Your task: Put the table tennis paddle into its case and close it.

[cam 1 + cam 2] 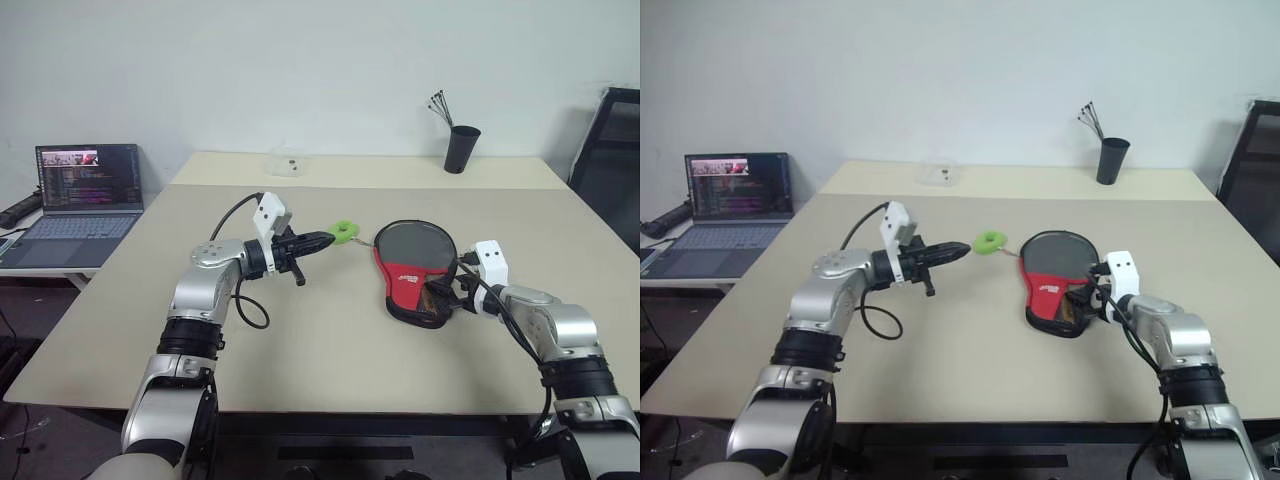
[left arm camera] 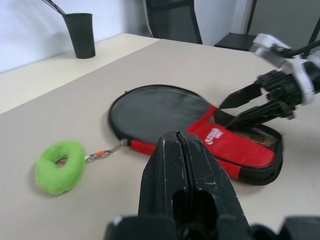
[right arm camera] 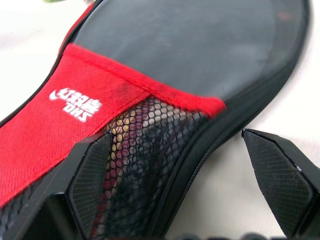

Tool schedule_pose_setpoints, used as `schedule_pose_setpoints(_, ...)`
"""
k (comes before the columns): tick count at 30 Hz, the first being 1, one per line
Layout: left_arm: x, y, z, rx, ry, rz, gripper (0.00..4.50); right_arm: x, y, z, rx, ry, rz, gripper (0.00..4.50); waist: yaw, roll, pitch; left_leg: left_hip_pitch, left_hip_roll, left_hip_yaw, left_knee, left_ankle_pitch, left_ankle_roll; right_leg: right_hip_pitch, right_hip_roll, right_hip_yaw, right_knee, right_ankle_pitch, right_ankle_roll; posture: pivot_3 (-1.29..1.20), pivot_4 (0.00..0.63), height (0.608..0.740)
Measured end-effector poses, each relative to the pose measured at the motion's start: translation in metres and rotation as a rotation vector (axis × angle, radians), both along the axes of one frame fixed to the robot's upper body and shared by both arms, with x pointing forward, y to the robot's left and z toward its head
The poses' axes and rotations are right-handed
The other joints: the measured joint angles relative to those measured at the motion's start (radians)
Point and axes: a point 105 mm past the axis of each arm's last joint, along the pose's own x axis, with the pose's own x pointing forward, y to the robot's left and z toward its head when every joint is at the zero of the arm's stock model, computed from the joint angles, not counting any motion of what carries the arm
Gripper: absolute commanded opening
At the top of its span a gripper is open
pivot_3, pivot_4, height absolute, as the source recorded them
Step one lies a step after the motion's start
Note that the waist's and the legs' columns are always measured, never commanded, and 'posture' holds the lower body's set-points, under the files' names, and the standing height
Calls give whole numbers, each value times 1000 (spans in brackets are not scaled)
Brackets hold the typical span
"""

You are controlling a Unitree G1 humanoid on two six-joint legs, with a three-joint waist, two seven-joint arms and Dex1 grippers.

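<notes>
Your right end effector [image 1: 448,292] stands wide open astride the case's [image 1: 412,268] narrow mesh end; the left end effector [image 1: 322,240] is closed, empty.
You see the black-and-red case flat on the counter [image 1: 330,350], something coloured behind its mesh, green tag [image 1: 344,231] alongside.

- We see the case [image 1: 413,268] flat on the table [image 1: 300,350], right of centre, its ring tag [image 1: 343,231] just left of it.
- Left gripper [image 1: 326,239] beside the tag; right gripper [image 1: 447,292] at the case's near end (fingers straddling it).
- Cup [image 1: 461,148] at the far edge; laptop [image 1: 78,200] off to the left.
</notes>
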Motion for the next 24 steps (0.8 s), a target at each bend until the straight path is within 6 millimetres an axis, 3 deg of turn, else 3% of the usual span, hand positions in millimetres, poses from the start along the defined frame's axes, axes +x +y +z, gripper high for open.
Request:
schedule_pose_setpoints(4,-2,0,3,-7,-1,1,41,5,-9,-9,38,45,-61,4500,0,0,0,0,0,1,0,0,0,0,0,1,0,0,0,0,150,740)
schedule_pose_setpoints(16,-4,3,2,2,9,6,41,5,-7,-9,56,62,-50,4500,-3,0,-1,1,0,1,0,0,0,0,0,1,0,0,0,0,150,740)
schedule_pose_setpoints(19,-5,0,0,11,13,-4,0,4,-1,-11,42,65,-26,3953,-4,0,-1,1,0,1,0,0,0,0,0,1,0,0,0,0,150,740)
schedule_pose_setpoints(24,-8,-1,-1,20,11,-17,0,3,21,-14,38,62,37,2286,-16,-1,-2,1,1,1,0,0,0,0,0,1,1,0,0,0,150,740)
